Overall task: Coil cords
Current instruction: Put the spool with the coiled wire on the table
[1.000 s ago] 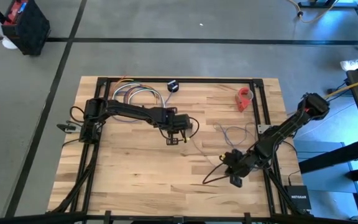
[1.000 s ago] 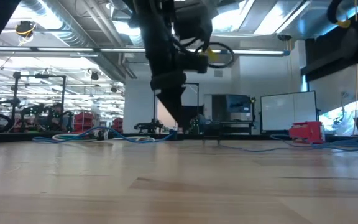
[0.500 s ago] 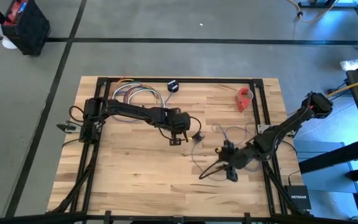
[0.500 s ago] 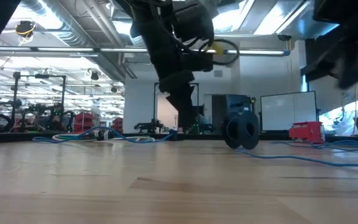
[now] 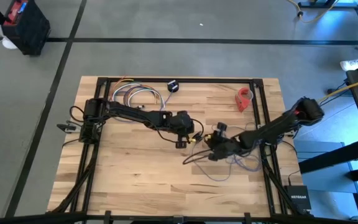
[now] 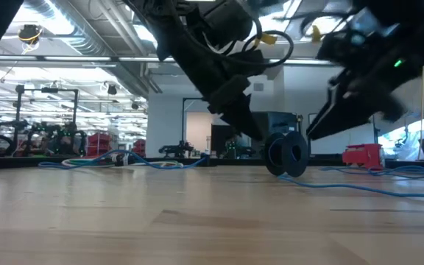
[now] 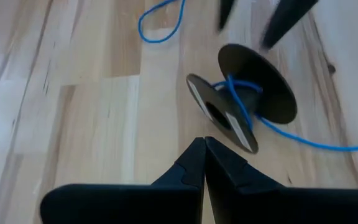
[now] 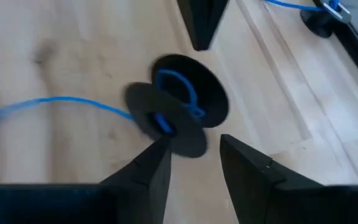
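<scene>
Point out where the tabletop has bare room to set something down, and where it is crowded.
Free: the near-left wood, below the left arm, and the strip between the multicoloured wires and the red object. Crowded: mid-table, where the left gripper and right gripper flank the black spool, with blue cord looping near-right.

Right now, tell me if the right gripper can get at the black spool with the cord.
Probably yes. The right gripper is open and sits just short of the spool, nothing between them. The shut left gripper is close on the far side and could crowd it.
</scene>
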### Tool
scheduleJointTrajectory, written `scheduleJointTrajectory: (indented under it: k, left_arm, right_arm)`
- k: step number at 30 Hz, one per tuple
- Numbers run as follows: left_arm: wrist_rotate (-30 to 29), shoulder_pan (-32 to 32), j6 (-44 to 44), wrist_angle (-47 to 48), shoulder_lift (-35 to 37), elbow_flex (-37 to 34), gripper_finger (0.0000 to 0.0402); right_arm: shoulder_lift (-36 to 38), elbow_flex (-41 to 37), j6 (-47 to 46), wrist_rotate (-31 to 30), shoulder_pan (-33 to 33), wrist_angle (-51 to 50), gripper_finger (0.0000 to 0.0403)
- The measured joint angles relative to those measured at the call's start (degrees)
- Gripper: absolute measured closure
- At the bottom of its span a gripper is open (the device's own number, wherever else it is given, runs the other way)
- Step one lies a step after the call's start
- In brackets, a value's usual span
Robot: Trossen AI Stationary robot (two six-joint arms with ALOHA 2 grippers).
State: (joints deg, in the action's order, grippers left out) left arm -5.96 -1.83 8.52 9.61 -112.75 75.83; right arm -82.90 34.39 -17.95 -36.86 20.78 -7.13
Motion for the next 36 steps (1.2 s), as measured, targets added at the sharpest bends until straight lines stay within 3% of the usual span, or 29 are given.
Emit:
scheduleJointTrajectory:
  k: [8,21,27,32,36]
  left_arm:
    - [4.3,0.3,-1.7,-4.6,-0.2,0.0,0.0398]
    - [4.3,0.2,-1.9,-8.8,-0.7,0.0,0.0398]
    - [4.5,0.3,-1.7,-6.0,-0.7,0.0,0.0398]
    - [4.5,0.3,-1.7,-5.7,-0.7,0.0,0.0398]
    - [4.5,0.6,-1.7,-5.8,-0.7,0.0,0.0398]
  right_arm:
    - [-6.8,0.0,4.7,0.5,-6.4,6.8,0.026]
    - [-12.7,0.0,11.1,2.1,-10.4,15.9,0.026]
    - [-9.6,2.7,9.9,-2.3,-10.3,-5.6,0.026]
    - [-6.4,6.2,4.4,4.3,-10.2,-20.8,0.026]
    - [-4.6,6.2,1.7,12.2,-7.3,-19.1,0.026]
